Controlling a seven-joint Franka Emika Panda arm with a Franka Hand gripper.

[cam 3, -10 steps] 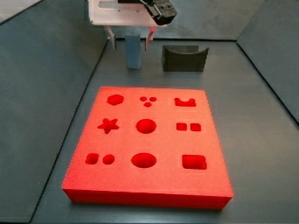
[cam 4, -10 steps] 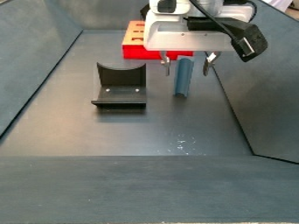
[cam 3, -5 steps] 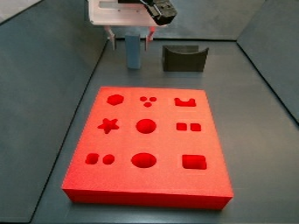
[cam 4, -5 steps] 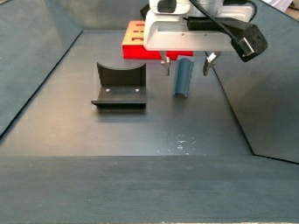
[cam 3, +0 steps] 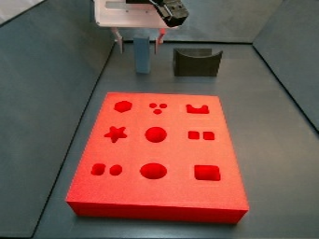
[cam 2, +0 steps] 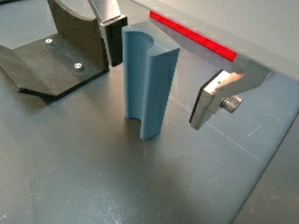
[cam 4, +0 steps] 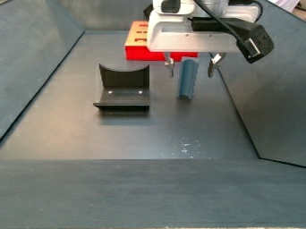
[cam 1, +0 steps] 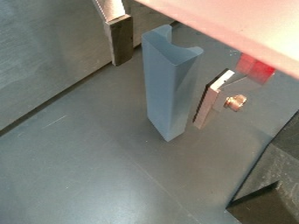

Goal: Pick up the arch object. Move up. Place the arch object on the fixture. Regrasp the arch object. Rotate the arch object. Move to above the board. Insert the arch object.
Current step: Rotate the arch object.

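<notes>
the arch object (cam 2: 149,85) stands upright on the floor beyond the board (cam 3: 156,154), beside the fixture (cam 2: 59,54). the gripper (cam 2: 158,70) straddles it, fingers (cam 2: 212,98) spread and not touching, seemingly lined up for the pick.

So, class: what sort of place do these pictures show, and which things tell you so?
Probably a robot test cell for peg-insertion trials: a grey walled floor, a red-orange board with shaped cutouts, a dark fixture, and the tool open around an upright blue-grey arch object.
</notes>
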